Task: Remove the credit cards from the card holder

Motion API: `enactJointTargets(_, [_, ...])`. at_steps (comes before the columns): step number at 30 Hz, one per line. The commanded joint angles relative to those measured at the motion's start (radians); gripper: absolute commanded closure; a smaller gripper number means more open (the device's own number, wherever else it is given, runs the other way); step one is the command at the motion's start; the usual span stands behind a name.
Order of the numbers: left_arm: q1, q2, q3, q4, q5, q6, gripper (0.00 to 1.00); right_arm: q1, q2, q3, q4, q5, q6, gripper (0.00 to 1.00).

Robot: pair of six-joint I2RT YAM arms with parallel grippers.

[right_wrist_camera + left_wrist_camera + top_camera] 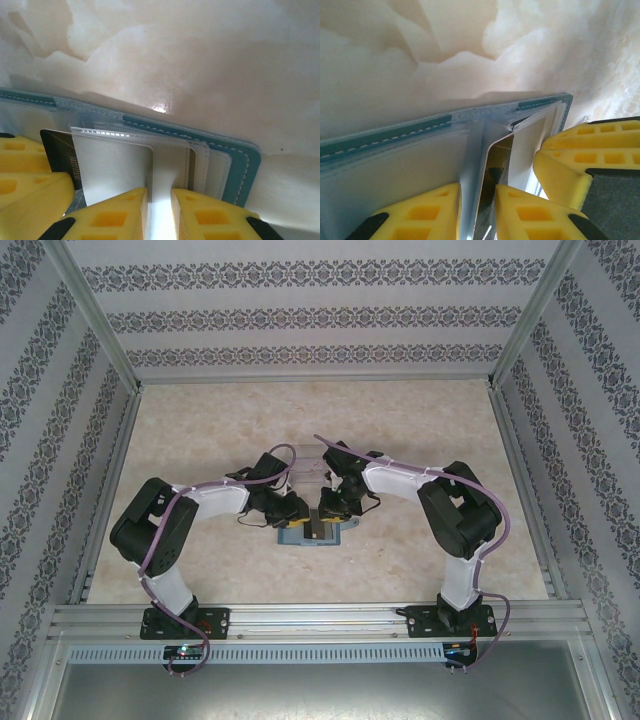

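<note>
Two part-open grippers | left gripper narrowly open around card holder leaf | right gripper likewise | right wrist: dark credit card exposed

Left tool and right tool meet over the card holder.

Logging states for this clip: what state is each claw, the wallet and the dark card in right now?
Teal-blue bifold fabric wallet: open, lying flat.
Dark thin rectangular card: partly exposed beside a pale pocket, inside the wallet.
Left claw: narrow around an inner flap; grip unclear.
Right claw: part open around the wallet's pale pocket flap.
</note>
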Motion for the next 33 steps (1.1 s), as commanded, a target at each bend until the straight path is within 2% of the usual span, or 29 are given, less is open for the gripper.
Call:
enactJointTargets(1, [0.015,0.015,-0.020,0.062,0.034,-0.022,0.76,0.011,0.057,-0.014,-0.005,0.023,-0.006,0.77])
enactJointTargets(8, [0.017,0.014,-0.047,0.144,0.075,-0.053,0.78,0.011,0.053,-0.017,-0.008,0.024,-0.006,0.78])
enactJointTargets(13, [0.017,0.012,-0.052,0.157,0.084,-0.058,0.84,0.010,0.050,-0.016,-0.009,0.024,-0.006,0.77])
enactJointTargets(22, [0.020,-0.008,-0.055,0.129,0.071,-0.048,0.91,0.010,0.046,-0.019,-0.012,0.028,-0.007,0.78])
enactJointTargets(33, [0.026,-0.058,-0.055,0.028,0.032,0.007,0.94,0.006,0.045,-0.023,-0.012,0.031,-0.009,0.78])
